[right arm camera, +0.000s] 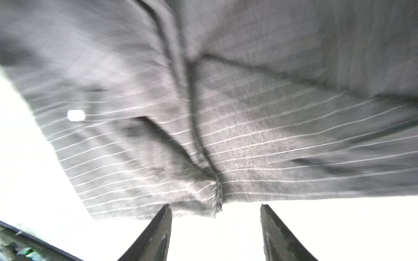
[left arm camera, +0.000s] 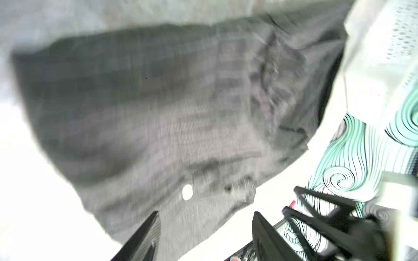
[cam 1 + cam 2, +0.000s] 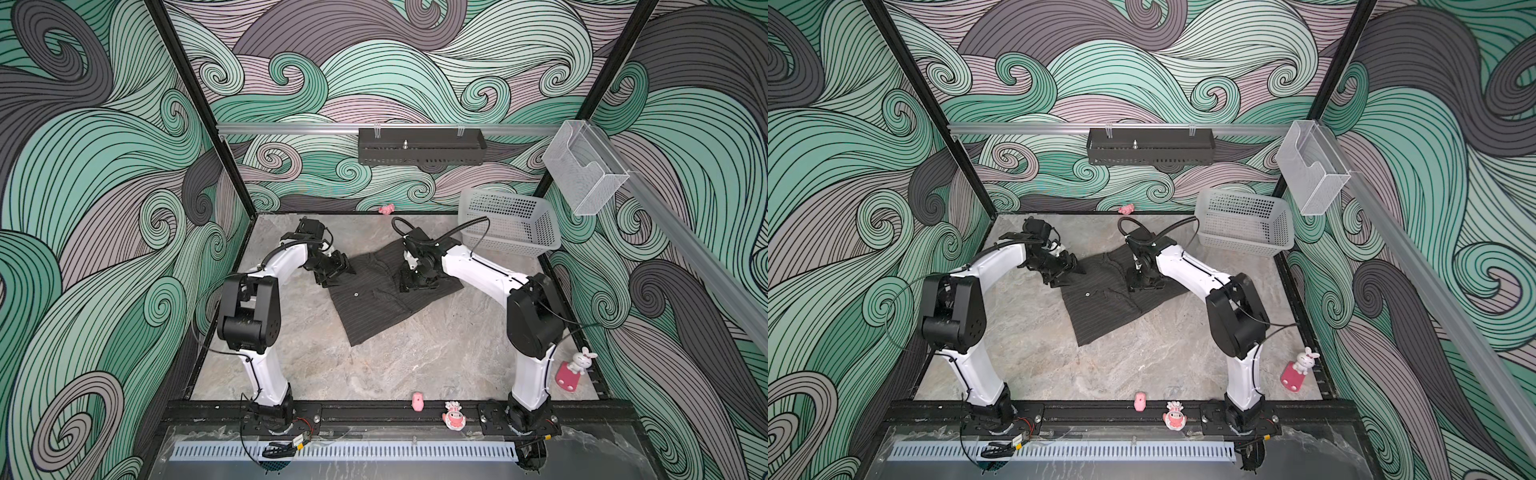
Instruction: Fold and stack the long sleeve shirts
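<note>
Lying folded, the pinstriped shirt [image 3: 374, 316] shows one pale button [image 3: 356, 294].

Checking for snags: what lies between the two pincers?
Only the shirt, wrinkled cloth with one pale button; both top views show it.

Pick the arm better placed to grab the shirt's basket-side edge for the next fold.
Right, probably. The right hand hovers open with the shirt edge just ahead of its fingertips; the left hand sits at the opposite edge.
</note>
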Controlling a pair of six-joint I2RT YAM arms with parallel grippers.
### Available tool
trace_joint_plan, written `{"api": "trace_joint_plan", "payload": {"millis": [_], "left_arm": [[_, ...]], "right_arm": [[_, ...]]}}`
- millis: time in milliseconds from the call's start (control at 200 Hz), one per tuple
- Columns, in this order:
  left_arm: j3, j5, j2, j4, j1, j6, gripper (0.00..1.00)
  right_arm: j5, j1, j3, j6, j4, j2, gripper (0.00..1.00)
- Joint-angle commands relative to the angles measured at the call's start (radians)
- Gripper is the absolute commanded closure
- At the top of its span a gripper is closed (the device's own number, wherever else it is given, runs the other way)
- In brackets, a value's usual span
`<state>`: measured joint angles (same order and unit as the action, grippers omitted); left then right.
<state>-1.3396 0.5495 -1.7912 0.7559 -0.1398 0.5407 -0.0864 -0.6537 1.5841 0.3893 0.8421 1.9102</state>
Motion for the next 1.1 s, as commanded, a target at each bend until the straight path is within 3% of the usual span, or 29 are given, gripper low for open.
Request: {"api": "trace_joint_plan", "payload": {"millis": [0, 300, 475, 730, 971, 1096], "left_arm": [[0.084, 0.022, 0.057, -0.005, 0.001, 0.012, 0.33], [0.204, 0.085, 0.172, -0.028, 0.091, 0.032, 0.33], [0.224, 0.091, 0.212, 0.000, 0.132, 0.006, 0.33], [0.245, 0.102, 0.213, -0.004, 0.144, 0.000, 0.33], [0.249, 0.102, 0.202, -0.014, 0.144, 0.000, 0.34], [0.255, 0.121, 0.192, -0.049, 0.140, 0.026, 0.35]], "right_arm": [[0.139, -0.081, 0.054, -0.098, 0.038, 0.037, 0.33], [0.345, -0.232, 0.306, -0.234, 0.129, 0.308, 0.27], [0.431, -0.239, 0.395, -0.246, 0.142, 0.410, 0.26], [0.570, -0.201, 0.450, -0.270, 0.140, 0.425, 0.27], [0.499, -0.106, 0.447, -0.249, 0.140, 0.384, 0.29], [0.349, -0.074, 0.432, -0.235, 0.141, 0.347, 0.35]]}}
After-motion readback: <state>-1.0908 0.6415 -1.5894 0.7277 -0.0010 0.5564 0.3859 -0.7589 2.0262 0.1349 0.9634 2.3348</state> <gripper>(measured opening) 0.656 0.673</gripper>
